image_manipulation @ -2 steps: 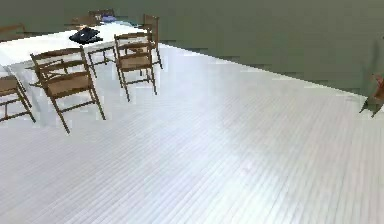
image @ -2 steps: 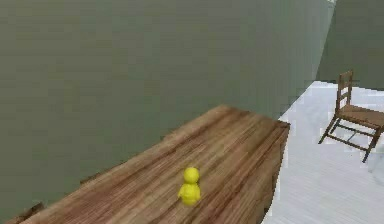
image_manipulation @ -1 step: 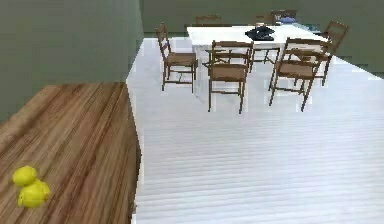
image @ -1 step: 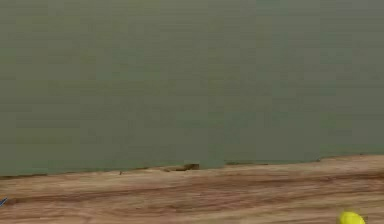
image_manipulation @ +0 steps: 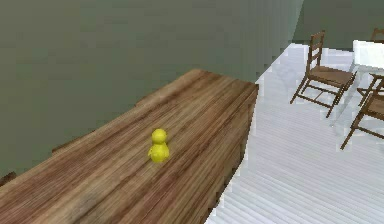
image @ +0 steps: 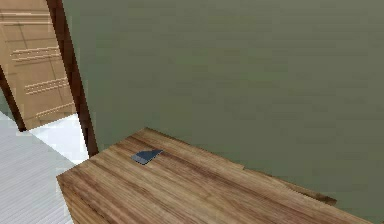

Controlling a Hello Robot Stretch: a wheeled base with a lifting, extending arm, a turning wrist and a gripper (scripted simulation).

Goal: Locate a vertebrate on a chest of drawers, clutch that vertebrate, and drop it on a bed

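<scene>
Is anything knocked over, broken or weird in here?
Nothing stands out. The small yellow figure stands upright on the wooden top. A small dark flat thing lies flat on the same kind of wood, and the chairs stand on their legs.

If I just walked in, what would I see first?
The small bright yellow figure, a round head on a round body, stands out on the wooden top in the arm side view. Wooden chairs stand at that view's right. In the forward view, a small dark flat thing lies on the wood.
</scene>
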